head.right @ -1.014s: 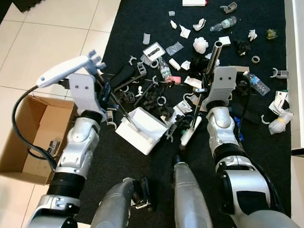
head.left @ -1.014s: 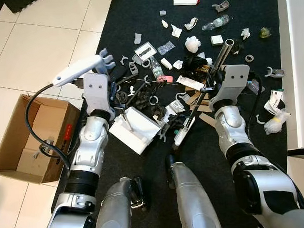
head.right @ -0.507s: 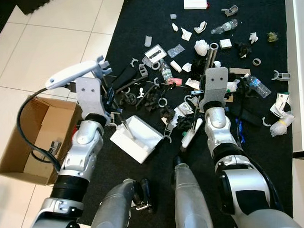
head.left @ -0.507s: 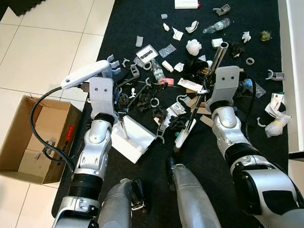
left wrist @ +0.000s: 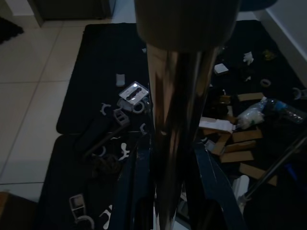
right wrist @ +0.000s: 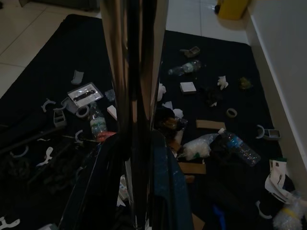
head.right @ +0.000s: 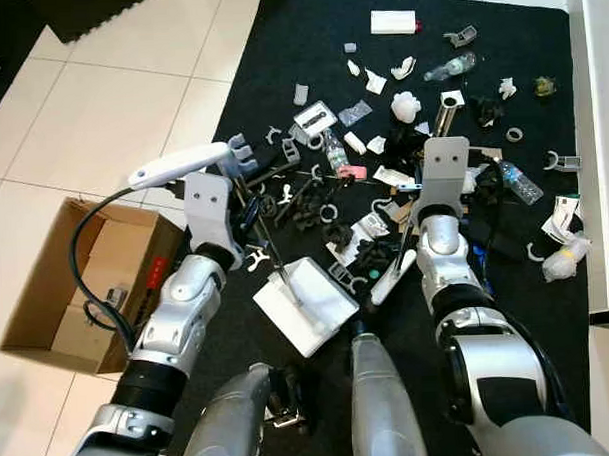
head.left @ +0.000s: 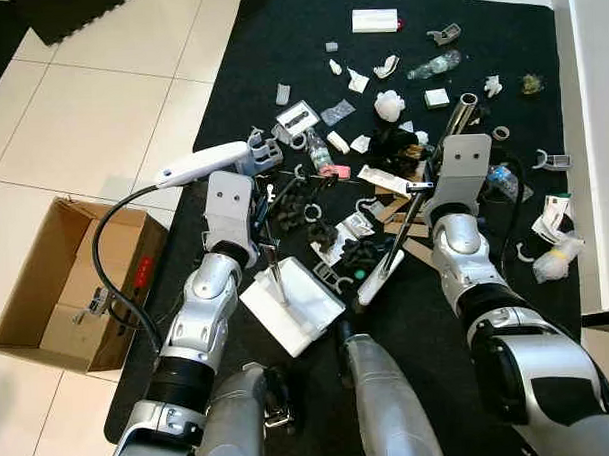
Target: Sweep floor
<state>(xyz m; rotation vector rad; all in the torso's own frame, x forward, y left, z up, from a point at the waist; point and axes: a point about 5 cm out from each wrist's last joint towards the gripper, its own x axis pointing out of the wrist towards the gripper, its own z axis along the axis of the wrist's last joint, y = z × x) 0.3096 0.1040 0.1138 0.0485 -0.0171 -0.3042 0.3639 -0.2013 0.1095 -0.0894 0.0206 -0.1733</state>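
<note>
- Left gripper clamped on a thin metal handle; black fingers sit either side of the shiny shaft in the left wrist view.
- That handle runs down to a white dustpan, lying flat on the black mat just in front of the robot's legs, near the mat's left edge.
- Right gripper closed on a chrome broom pole; the pole passes between the fingers in the right wrist view.
- Pole slants down and toward the robot's left, ending in a white broom head on the mat, just right of the dustpan.
- Litter is spread over the far half of the mat: clear plastic bottle, second bottle with a pink block beside it, white flat box near the far edge, crumpled white paper, cardboard strips, grey plastic clips, a tape ring.
- Densest clump of dark scraps sits beyond dustpan and broom head, with a gap to the pan's far edge.
- Open cardboard box stands on the white tile floor, off the mat to the robot's left, beside the left arm.
- White handheld unit with a black cable is mounted above the left wrist; cable loops toward the box.
- White wall base borders the mat on the right.
</note>
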